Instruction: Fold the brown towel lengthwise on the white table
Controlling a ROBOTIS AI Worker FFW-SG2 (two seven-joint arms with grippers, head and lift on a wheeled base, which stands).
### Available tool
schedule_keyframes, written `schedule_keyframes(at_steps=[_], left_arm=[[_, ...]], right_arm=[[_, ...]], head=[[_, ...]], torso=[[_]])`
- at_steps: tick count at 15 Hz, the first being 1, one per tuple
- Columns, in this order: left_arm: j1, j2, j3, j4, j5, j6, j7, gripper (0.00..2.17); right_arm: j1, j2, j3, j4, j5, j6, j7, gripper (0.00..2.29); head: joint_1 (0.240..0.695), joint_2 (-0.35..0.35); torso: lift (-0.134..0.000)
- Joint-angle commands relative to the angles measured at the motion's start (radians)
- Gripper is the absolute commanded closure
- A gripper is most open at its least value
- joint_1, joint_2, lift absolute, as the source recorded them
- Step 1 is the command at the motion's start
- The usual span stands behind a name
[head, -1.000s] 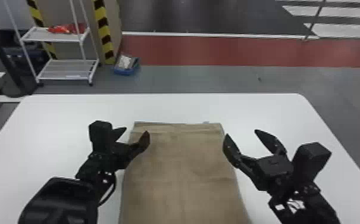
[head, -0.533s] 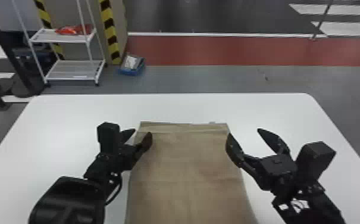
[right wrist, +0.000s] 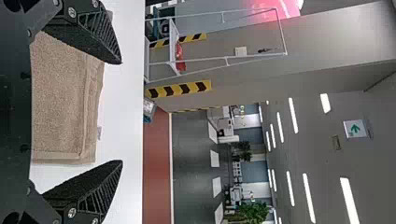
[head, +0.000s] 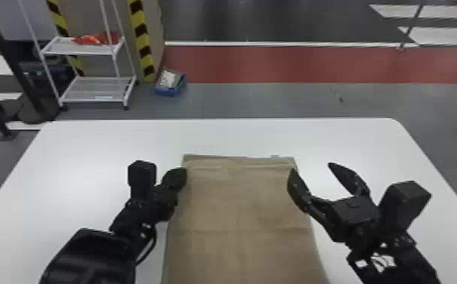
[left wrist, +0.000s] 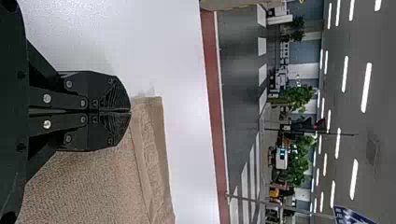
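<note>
The left black gripper (head: 182, 176) was pressed together at the rectangular brown cloth towel's (head: 238, 211) left edge, pinch undeterminable; the right black gripper (head: 311, 168) was spread at the right edge.

The left arm (head: 135, 217) in front of you, lower left in the head view, is black, with a rounded shell (head: 91, 256), boxy block (head: 141, 177) and thin cable (head: 154, 243). Your right arm (head: 405, 253), lower right, is black too; its small pale patches (head: 384, 261) may be labels or gaps. Your left gripper (head: 181, 175) has round silver screws (left wrist: 46, 98); your right gripper (head: 311, 168) has tapered fingers, ribbed sides and grainy black pads (right wrist: 77, 183).
</note>
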Motion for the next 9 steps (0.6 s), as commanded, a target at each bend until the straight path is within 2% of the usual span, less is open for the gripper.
schedule_keyframes(at_steps=[1,3,5,7,9], left_arm=[[0.019,0.003,0.006,-0.023,0.001,-0.002,0.001,1.78],[0.054,0.003,0.027,-0.083,0.001,-0.002,0.001,1.8],[0.117,0.006,0.034,-0.21,0.014,0.016,0.002,1.8],[0.189,0.007,0.032,-0.36,0.01,0.066,0.002,1.8],[0.242,0.007,-0.002,-0.509,0.006,0.176,-0.009,1.8]], right_arm=[[0.011,0.0,-0.002,-0.014,0.0,-0.002,0.0,0.13],[0.014,0.0,-0.003,-0.025,0.0,-0.002,0.0,0.13],[0.018,0.0,-0.017,-0.034,0.0,0.001,-0.017,0.13],[0.021,-0.006,-0.043,-0.039,-0.008,0.014,-0.075,0.13],[0.025,-0.011,-0.078,-0.037,-0.051,0.017,-0.14,0.13]], head=[[0.695,-0.009],[0.695,-0.005],[0.695,-0.002],[0.695,-0.012],[0.695,-0.041]], torso=[[-0.113],[-0.113],[-0.113],[-0.113],[-0.113]])
